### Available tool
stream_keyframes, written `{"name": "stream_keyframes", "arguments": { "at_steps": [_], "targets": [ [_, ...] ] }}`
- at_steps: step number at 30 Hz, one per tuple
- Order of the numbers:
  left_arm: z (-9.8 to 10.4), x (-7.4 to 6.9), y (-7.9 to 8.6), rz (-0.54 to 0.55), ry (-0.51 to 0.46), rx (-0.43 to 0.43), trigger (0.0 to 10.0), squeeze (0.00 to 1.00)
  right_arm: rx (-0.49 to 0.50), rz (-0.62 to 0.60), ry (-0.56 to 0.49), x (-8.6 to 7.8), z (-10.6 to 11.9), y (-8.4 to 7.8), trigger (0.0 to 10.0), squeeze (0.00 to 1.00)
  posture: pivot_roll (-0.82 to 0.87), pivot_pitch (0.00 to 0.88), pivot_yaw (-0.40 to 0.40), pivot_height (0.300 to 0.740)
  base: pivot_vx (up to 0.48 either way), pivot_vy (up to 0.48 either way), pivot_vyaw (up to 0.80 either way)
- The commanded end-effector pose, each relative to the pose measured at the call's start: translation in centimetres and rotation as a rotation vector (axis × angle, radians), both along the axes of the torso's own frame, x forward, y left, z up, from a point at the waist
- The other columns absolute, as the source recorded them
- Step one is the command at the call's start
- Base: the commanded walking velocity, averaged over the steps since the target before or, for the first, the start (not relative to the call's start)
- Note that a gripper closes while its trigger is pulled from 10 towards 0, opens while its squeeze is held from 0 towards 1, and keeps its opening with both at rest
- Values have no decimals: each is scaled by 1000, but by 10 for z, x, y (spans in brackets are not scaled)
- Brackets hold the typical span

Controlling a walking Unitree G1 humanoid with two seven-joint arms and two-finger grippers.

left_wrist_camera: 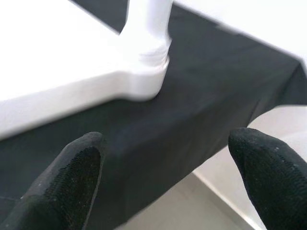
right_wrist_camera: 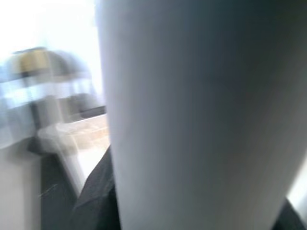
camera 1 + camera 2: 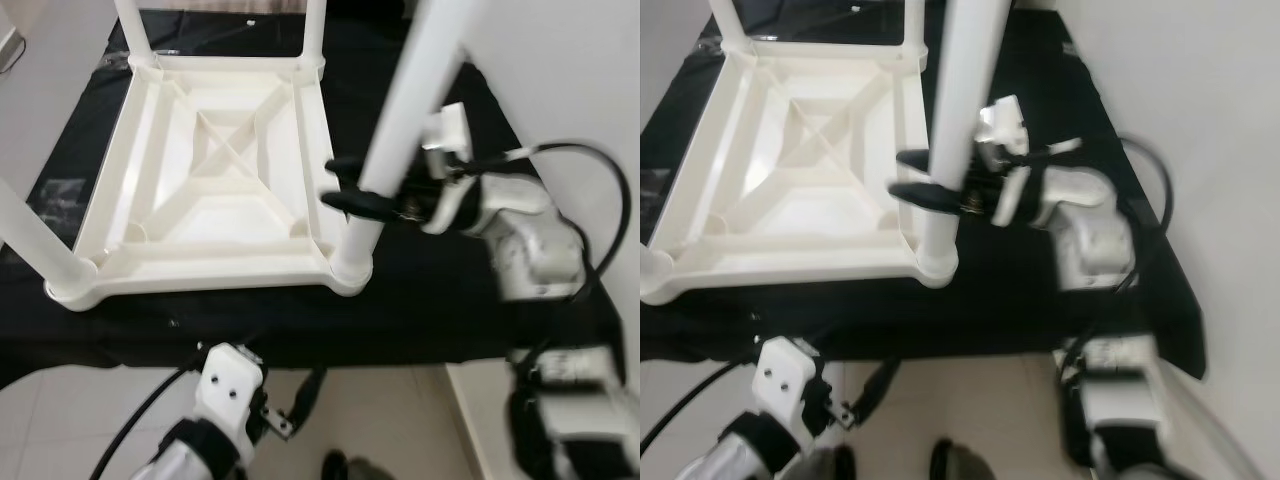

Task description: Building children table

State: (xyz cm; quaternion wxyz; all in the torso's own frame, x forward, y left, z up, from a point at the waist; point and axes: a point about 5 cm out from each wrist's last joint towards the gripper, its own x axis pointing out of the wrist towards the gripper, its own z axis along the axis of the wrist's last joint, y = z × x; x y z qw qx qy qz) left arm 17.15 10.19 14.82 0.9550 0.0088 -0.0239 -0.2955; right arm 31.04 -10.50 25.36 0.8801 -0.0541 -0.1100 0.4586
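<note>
A white plastic children's table (image 3: 215,160) lies upside down on a black cloth (image 3: 440,300), its ribbed underside facing up. Legs stand in all corner sockets: two at the back (image 3: 135,30), one near left (image 3: 30,240), one near right (image 3: 410,100). My right gripper (image 3: 362,187) is shut on the near-right leg just above its socket, one black finger on each side. That leg (image 2: 192,115) looms close in the right wrist view. My left gripper (image 1: 163,177) hangs open at the cloth's front edge, facing the near-right corner socket (image 1: 144,72).
The black-covered surface ends at a front edge, with pale tiled floor (image 3: 380,420) below. A white wall (image 3: 560,70) runs close along the right. A dark object (image 3: 335,465) lies on the floor near my feet.
</note>
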Motion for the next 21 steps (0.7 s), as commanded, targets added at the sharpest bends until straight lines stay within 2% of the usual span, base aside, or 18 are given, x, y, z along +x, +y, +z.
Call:
{"name": "stream_keyframes", "arguments": {
  "at_steps": [1,2,3,4,8,12,13,14,15,16,17,20,21],
  "targets": [
    [-4,1,-1,-2,25,-3,10000,0,-173,-333,335,-15,-75,-3,0,0,47,254,-89,740,0,0,0],
    [-4,5,-2,-7,20,-8,10000,0,-143,-453,366,-22,-81,4,0,0,15,237,-75,740,0,0,0],
    [-5,8,-2,-11,17,-13,10000,0,-124,-486,376,-23,-82,9,0,0,15,237,-75,740,0,0,0],
    [-5,8,-2,-11,17,-13,10000,0,-124,-486,376,-23,-82,9,0,0,15,237,-75,740,0,0,0],
    [-7,18,-5,-10,14,-21,10000,0,-88,-459,322,0,-65,22,0,0,19,196,-94,740,0,0,0],
    [-7,20,-5,-4,10,-23,10000,0,-77,-466,307,6,-58,23,0,0,19,195,-95,740,0,0,0],
    [-7,21,-5,-1,7,-23,10000,0,-61,-469,303,9,-56,22,8549,0,18,190,-97,740,0,0,0],
    [-7,22,-5,1,4,-23,10000,0,-13,-471,296,9,-49,22,10000,733,17,187,-97,740,0,0,0],
    [-7,22,-5,1,4,-23,10000,0,-13,-471,296,9,-49,22,10000,733,17,187,-97,740,0,0,0],
    [-7,22,-5,3,3,-23,10000,0,16,-462,283,8,-44,21,10000,1000,18,186,-98,740,0,0,0],
    [-7,23,-5,3,1,-23,10000,0,52,-424,286,6,-39,21,10000,1000,19,187,-98,740,0,0,0],
    [-7,23,-4,4,0,-24,10000,0,72,-359,269,5,-34,20,10000,1000,20,187,-98,740,0,0,0],
    [-6,23,-4,4,0,-25,10000,0,96,-255,244,5,-29,19,10000,1000,19,193,-94,740,0,0,0]
  ]
}}
